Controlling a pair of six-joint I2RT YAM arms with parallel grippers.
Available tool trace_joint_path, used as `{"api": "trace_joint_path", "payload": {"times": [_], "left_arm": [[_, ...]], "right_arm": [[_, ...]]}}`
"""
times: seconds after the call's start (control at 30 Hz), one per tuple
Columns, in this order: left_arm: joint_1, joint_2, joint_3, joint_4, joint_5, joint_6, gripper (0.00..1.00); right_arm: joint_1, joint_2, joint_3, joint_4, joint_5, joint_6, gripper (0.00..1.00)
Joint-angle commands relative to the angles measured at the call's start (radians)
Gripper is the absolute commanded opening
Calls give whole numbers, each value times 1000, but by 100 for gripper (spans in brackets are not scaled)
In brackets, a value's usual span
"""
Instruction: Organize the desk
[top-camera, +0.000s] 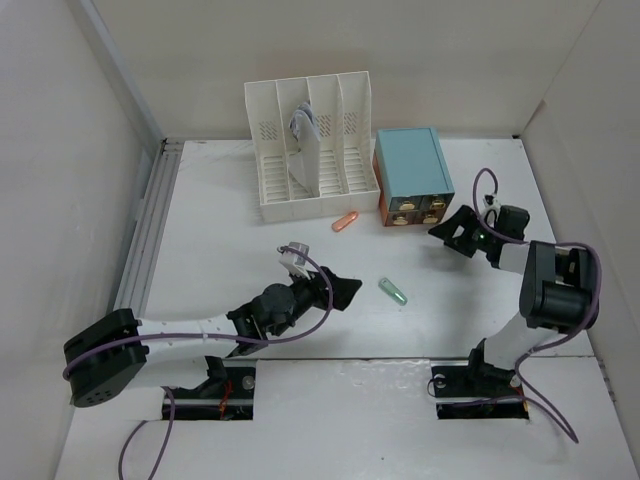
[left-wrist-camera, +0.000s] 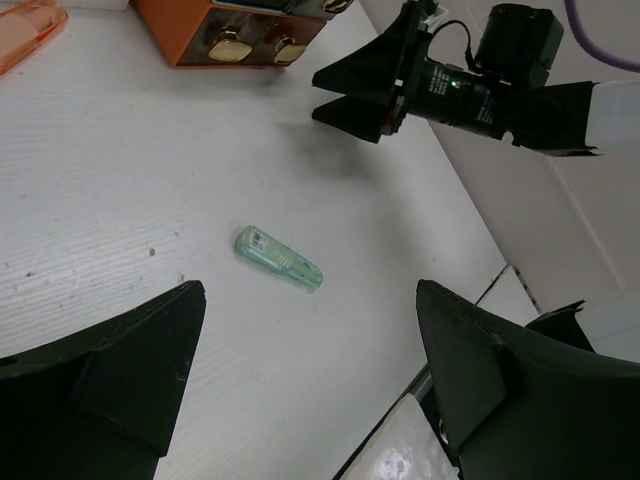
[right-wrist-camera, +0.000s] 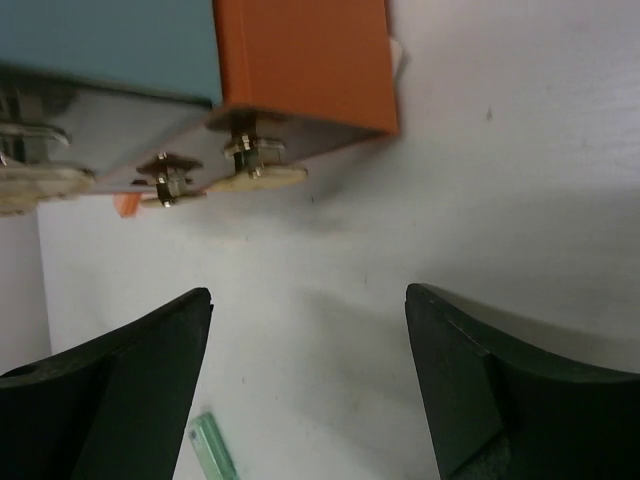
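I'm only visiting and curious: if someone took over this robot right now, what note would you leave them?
Left gripper: open, empty, aimed at the small translucent green plastic stick lying on the matte white desk.
Right gripper: open, empty, near the teal-topped orange drawer box.
A translucent orange plastic stick lies loose before the white slotted file rack.
Done: neither stick stowed yet. Left: probably put both sticks away.

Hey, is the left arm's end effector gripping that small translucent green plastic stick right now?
No, the translucent green plastic stick lies flat on the white desk, untouched ahead of and below the open fingers of the left end effector.
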Motion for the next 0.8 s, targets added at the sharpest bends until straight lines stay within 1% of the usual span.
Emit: {"api": "trace_joint_path", "payload": {"times": [0.0,0.1,0.13,0.23,0.27,0.43,0.6,0.73,0.77], "left_arm": [[3,-10,36,79,17,6,84],[3,-19,25,79,26,-3,84],[3,-19,25,79,26,-3,84],[3,-19,25,70,26,-3,84],[3,-19,25,69,26,-3,84],[3,-19,25,60,17,-3,84],[3,-19,25,51,7,-3,84],[3,-28,16,51,7,-12,84],[3,-28,16,51,7,-12,84]], "right_arm": [[-6,44,71,196,-58,78,83],[-6,127,91,277,-70,118,83],[-6,167,101,312,-79,155,83],[-6,227,111,404,-89,210,83],[-6,263,122,424,-122,227,83],[-6,296,99,642,-133,325,83],[-6,334,99,711,-144,384,74],[3,334,64,771,-125,423,72],[14,334,64,815,-125,436,72]]}}
